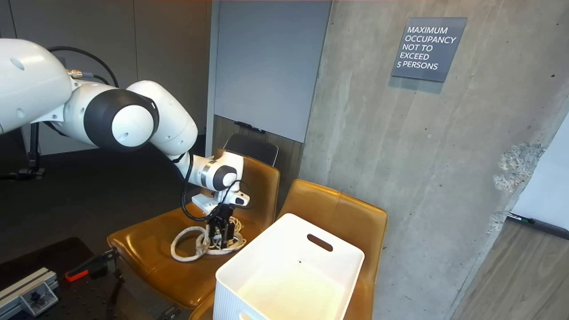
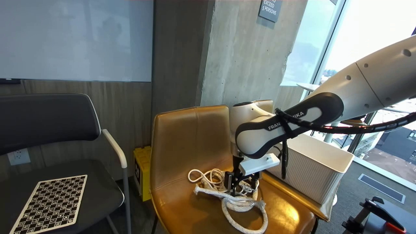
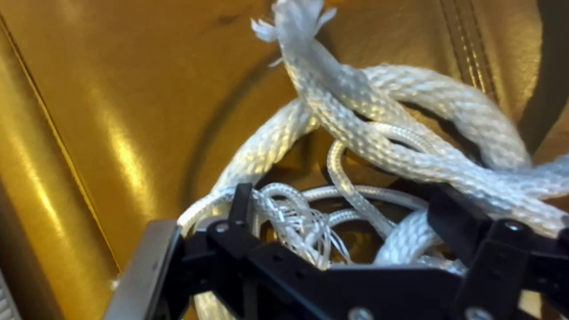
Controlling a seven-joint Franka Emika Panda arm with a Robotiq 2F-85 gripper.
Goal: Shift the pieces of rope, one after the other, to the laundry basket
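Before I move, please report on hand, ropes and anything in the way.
Hand open, low among the pieces of rope. They lie overlapped on the tan chair. Thick rope crosses over thin cord, may snag.

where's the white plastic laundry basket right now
In an exterior view, the white rectangular plastic laundry basket stands at bottom centre on a tan-brown chair, right of the matching chair bearing looped cream-white ropes.

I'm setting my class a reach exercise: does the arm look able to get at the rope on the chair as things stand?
Probably yes. The gripper sits low at the rope, open, with thin cord between its fingers; nothing solid seems in the way, though the tangled rope could snag.
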